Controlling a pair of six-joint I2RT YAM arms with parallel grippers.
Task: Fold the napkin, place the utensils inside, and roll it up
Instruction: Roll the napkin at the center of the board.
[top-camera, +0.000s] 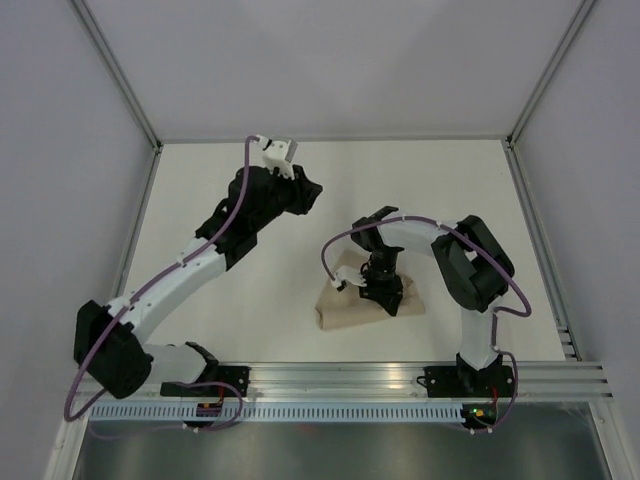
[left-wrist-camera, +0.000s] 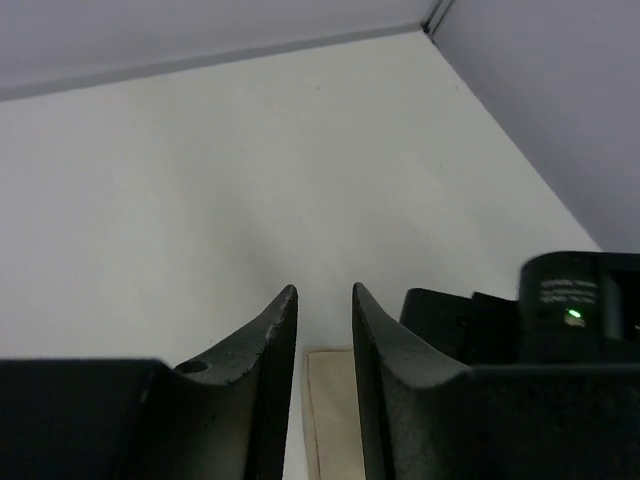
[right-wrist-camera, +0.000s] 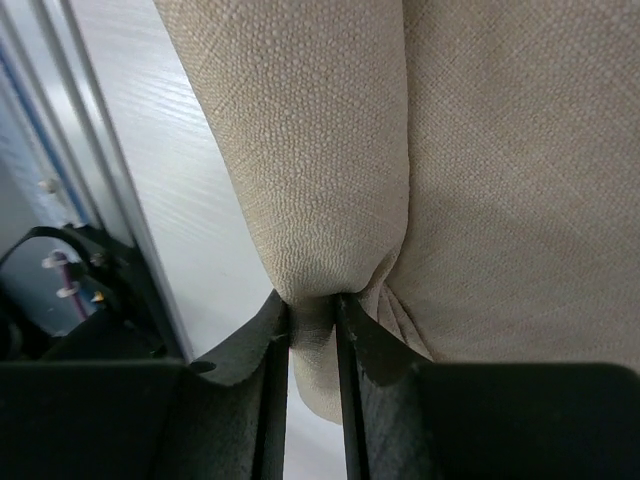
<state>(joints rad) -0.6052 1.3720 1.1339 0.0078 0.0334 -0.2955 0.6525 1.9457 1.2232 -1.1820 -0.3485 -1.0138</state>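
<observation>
Black fingers (right-wrist-camera: 272, 345) of the right end effector (right-wrist-camera: 312, 310) are clenched on a thick fold of the tan napkin (right-wrist-camera: 330, 150). It lies bundled on the white worktop (top-camera: 420, 190), near the front rail. The left end effector (left-wrist-camera: 322, 295) hangs well apart from it, its jaws a narrow gap apart and grasping nothing. Small print on a black housing (left-wrist-camera: 580, 300) is too blurred to read.

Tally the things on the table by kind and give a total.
Napkin: 1
Robot arms: 2, the left arm and the right arm
Utensils: 0 in view
Total: 3
</observation>
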